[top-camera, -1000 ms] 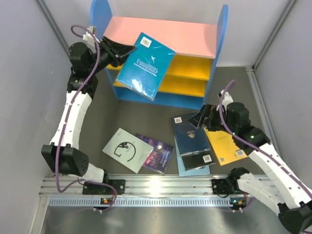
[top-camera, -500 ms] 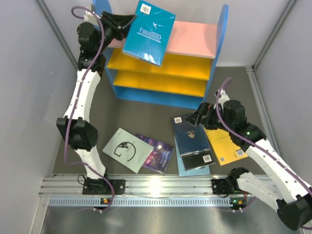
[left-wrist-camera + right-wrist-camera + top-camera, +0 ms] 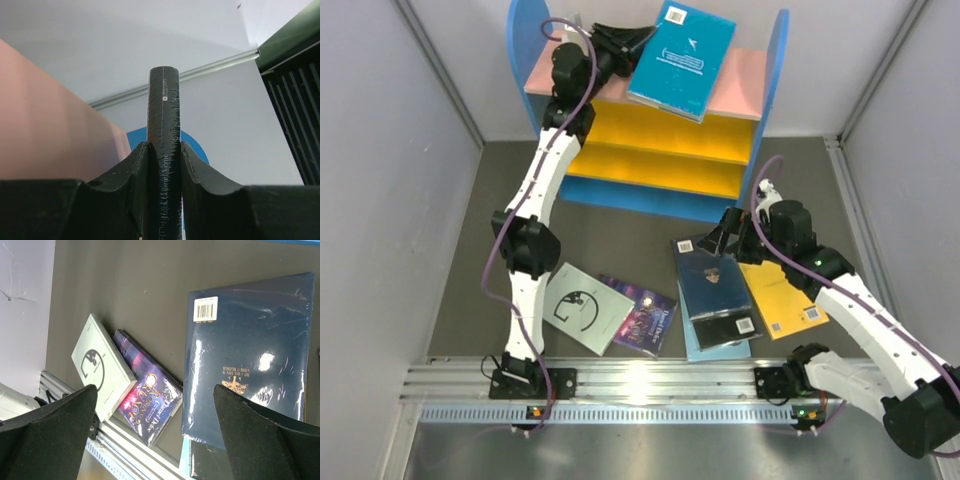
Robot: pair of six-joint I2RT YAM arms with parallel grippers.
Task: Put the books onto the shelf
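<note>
My left gripper (image 3: 627,40) is shut on the spine of a teal book (image 3: 682,58) and holds it over the pink top board of the shelf (image 3: 743,88). In the left wrist view both fingers (image 3: 135,165) press the dark spine (image 3: 163,100). My right gripper (image 3: 725,240) hangs open above the far end of a dark navy book (image 3: 712,282), nothing between its fingers. That navy book (image 3: 250,355) tops a stack. A yellow-orange book (image 3: 782,300) lies to its right. The pale mint book (image 3: 582,308) and purple galaxy book (image 3: 642,316) lie near the front left.
The shelf's blue side panels (image 3: 776,80) rise above the pink board; two yellow boards (image 3: 660,165) sit below. A light blue book (image 3: 692,345) shows under the navy stack. Grey walls (image 3: 390,150) close in both sides. A metal rail (image 3: 650,380) runs along the front.
My left arm has swung the teal book up and to the right, from in front of the shelf's left side to above the pink top. The right gripper stayed almost in place.
</note>
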